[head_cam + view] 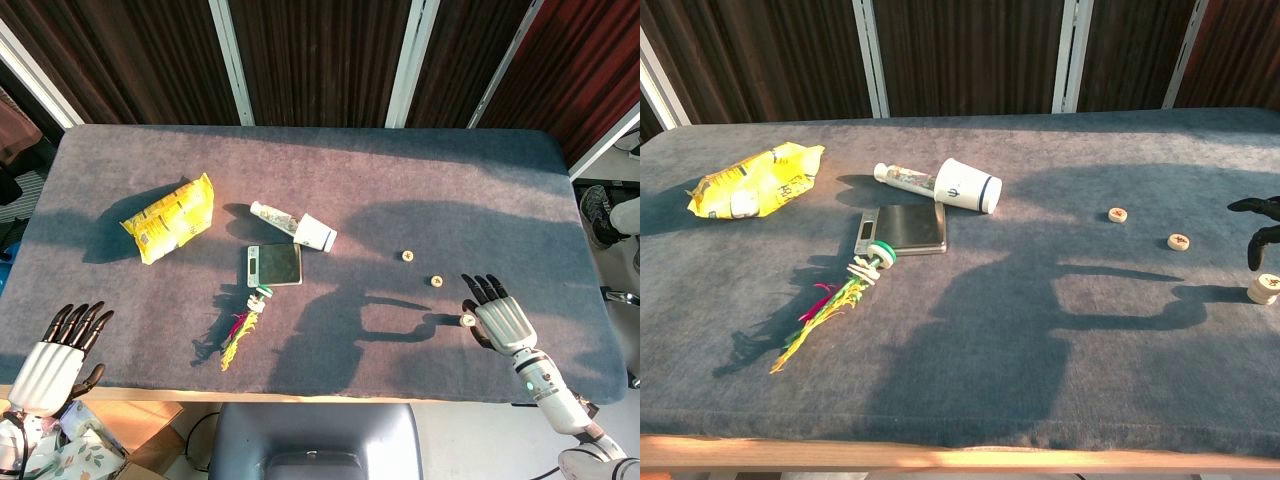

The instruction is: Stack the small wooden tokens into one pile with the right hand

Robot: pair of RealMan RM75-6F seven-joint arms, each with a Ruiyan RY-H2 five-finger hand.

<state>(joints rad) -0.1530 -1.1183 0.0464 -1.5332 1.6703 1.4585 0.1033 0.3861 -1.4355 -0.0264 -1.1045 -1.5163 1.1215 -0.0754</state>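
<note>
Tokens (421,268) look light, stiff and tiny, so we'd pinch edges; right hand (497,316) sits spread-open beside the stack (1264,288), holding nothing.

The place reads as a robot test room or lab rather than a home. A wide table (480,170) covered in grey-blue felt fills the middle of both views. Along the top of each frame runs a wall of dark ribbed panels (310,60) split by pale metal posts (232,60). At the lower centre of the head view sits a grey chair back (315,440).
</note>
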